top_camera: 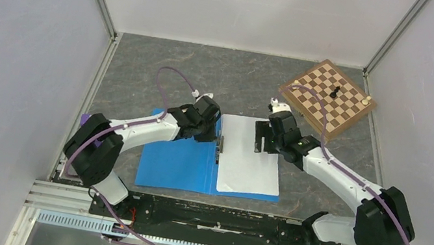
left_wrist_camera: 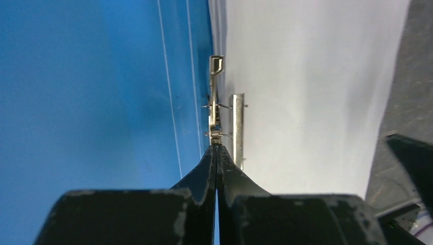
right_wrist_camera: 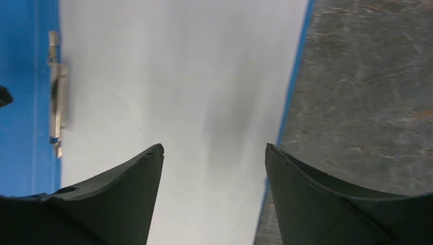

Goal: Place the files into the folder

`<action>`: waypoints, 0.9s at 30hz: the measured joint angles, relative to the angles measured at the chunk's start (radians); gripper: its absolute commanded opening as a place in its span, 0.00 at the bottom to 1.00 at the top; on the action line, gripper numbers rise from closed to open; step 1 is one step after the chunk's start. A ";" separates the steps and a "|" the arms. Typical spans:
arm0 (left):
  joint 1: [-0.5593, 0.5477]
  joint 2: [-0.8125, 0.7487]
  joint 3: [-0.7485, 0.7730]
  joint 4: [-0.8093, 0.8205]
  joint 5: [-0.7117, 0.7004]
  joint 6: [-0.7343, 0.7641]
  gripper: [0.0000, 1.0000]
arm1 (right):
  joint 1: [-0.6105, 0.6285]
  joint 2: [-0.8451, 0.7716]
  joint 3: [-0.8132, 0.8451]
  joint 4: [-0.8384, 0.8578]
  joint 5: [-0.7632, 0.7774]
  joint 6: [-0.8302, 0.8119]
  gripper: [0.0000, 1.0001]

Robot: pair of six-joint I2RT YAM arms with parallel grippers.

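Left tool (left_wrist_camera: 216,149) sits pinched against the clip (left_wrist_camera: 215,109), clear only wrist-side.

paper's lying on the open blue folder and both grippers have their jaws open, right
Not quite. Only the right gripper has its jaws open, above the paper. The left gripper has its jaws shut, tips at the metal clip of the blue folder, as the left wrist view shows.
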 measured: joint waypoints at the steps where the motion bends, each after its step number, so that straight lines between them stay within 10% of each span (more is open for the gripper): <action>1: 0.001 -0.018 0.003 -0.005 0.000 0.002 0.02 | 0.033 0.002 0.005 0.006 0.007 0.014 0.68; 10: 0.061 -0.162 0.037 -0.056 0.001 0.032 0.02 | 0.282 0.199 0.151 0.064 0.060 0.112 0.46; 27: 0.201 -0.309 -0.022 -0.113 0.026 0.065 0.02 | 0.356 0.430 0.290 0.105 0.086 0.146 0.33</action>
